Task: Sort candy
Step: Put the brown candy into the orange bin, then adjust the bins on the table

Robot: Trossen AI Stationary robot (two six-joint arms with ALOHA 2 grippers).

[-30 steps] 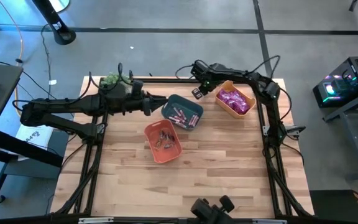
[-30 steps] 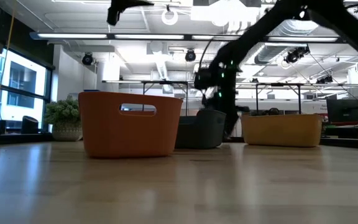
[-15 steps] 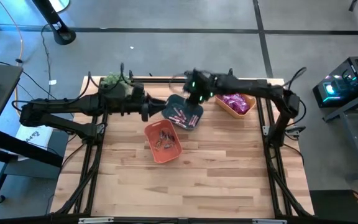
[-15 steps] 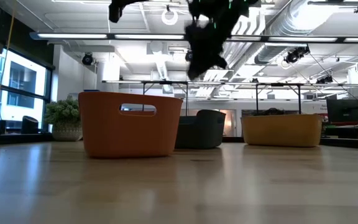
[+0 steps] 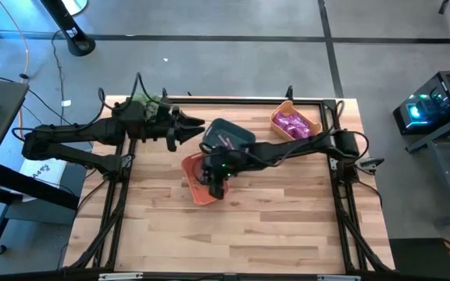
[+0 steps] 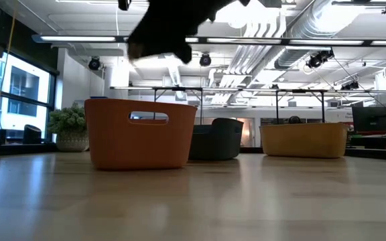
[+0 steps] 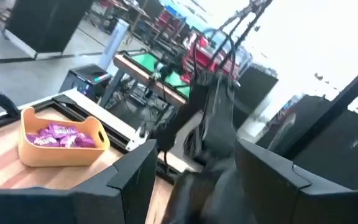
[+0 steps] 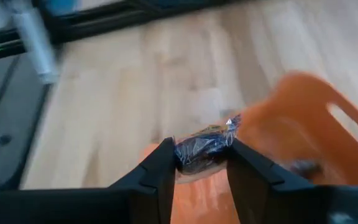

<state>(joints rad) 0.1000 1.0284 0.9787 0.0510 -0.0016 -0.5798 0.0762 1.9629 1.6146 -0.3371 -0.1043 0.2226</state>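
Right end effector (image 8: 199, 163) pinches dark-wrapped candy (image 8: 204, 147) btwn fingertips — over orange bin (image 8: 303, 118); left end effector (image 7: 191, 180) open.

We find no legible text, labels, brands or numbers in any view. White sheet (image 5: 41, 167) beside tabletop (image 5: 287, 218) carries dark marks, too small for us to read.

Three bins: one orange bin (image 5: 198, 178), one teal bin (image 5: 231, 133), one yellow bin (image 5: 281, 119), two arms
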